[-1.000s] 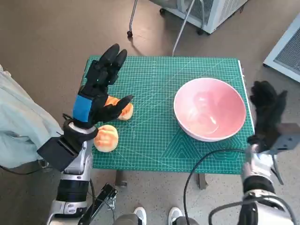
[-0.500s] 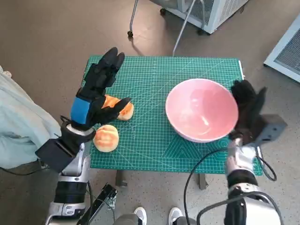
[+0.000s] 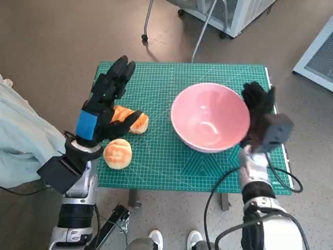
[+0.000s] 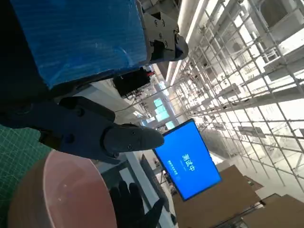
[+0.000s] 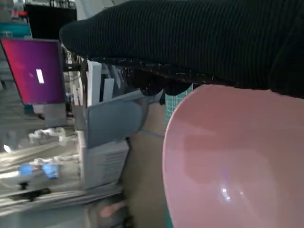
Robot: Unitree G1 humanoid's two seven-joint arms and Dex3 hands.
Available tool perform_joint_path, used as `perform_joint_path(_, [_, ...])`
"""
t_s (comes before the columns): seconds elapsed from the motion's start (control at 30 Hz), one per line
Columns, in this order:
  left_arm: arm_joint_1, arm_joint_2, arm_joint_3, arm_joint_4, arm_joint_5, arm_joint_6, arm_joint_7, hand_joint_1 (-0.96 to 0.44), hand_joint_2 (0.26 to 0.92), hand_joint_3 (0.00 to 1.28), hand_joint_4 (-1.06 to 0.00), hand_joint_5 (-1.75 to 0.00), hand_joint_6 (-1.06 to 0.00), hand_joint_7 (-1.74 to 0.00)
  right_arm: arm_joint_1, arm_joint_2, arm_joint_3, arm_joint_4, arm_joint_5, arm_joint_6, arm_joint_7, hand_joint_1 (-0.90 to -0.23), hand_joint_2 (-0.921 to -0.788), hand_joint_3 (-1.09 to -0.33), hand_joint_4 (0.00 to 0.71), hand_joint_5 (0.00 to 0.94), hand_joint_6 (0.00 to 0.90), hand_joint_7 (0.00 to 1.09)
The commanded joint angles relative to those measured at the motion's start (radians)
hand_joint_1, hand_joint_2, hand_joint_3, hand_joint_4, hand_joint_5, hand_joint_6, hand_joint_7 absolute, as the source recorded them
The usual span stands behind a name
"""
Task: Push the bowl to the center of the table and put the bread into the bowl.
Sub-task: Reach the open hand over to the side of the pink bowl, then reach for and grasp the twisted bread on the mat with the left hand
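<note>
Since a second ago the bowl (image 3: 210, 116) has slid from the worktop's (image 3: 171, 78) right side toward its middle, and the right hand (image 3: 258, 107) has travelled with it. The left hand (image 3: 106, 104) has barely shifted.

Bowl now sits slightly right of the worktop's centre, upright on the green mat. Right hand is flat against the bowl's outer right wall, fingers apart, gripping nothing: a push, not a grasp. Left hand hovers above the bread, fingers spread and empty. Two pieces lie left of the bowl: a flatter orange one (image 3: 131, 120) under the left hand's thumb, and a round bun (image 3: 117, 153) nearer the worktop's front edge.

Judgement: push is nearly done. Keep the contact low on the wall so the bowl slides rather than tips, ease off a little further left, and stop short of the bread. Then bring the left hand down on the nearer piece.
</note>
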Motion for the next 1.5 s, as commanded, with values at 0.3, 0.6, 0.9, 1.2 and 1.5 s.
perform_joint_path(0.3, [0.042,0.031,0.011,-0.045,-0.006,0.009,-0.006,-0.46,0.921,0.29,-0.24,0.0,-0.21,-0.18,-0.047,0.064,-0.035,0.02,0.03,0.052,0.026,-0.566,-0.921,-0.874,0.28,0.016,0.158,0.63])
perform_joint_path(0.6, [0.059,0.052,0.027,-0.03,0.006,-0.005,0.001,-0.47,0.921,0.29,-0.24,0.0,-0.22,-0.16,-0.043,0.045,0.004,0.013,-0.014,0.019,0.022,-0.531,-0.921,-0.883,0.257,0.002,0.131,0.67])
perform_joint_path(0.9, [0.049,0.157,0.066,0.003,0.141,-0.016,0.055,-0.51,0.921,0.3,-0.21,0.0,-0.21,-0.12,-0.047,0.0,0.077,-0.014,-0.102,-0.095,-0.044,-0.576,-0.921,-0.882,0.271,0.009,0.124,0.7])
perform_joint_path(1.2, [-0.02,0.355,0.058,0.038,0.32,0.014,0.065,-0.55,0.921,0.31,-0.15,0.0,-0.17,-0.08,-0.048,-0.035,0.098,-0.107,-0.063,-0.3,0.106,-0.614,-0.921,-0.881,0.265,0.004,0.098,0.7])
perform_joint_path(1.5, [-0.119,0.472,-0.029,0.06,0.428,0.086,0.001,-0.51,0.921,0.14,-0.13,0.0,-0.18,-0.06,-0.006,-0.04,0.125,-0.289,0.113,-0.419,0.484,-0.659,-0.921,-0.852,0.255,0.0,0.011,0.81])
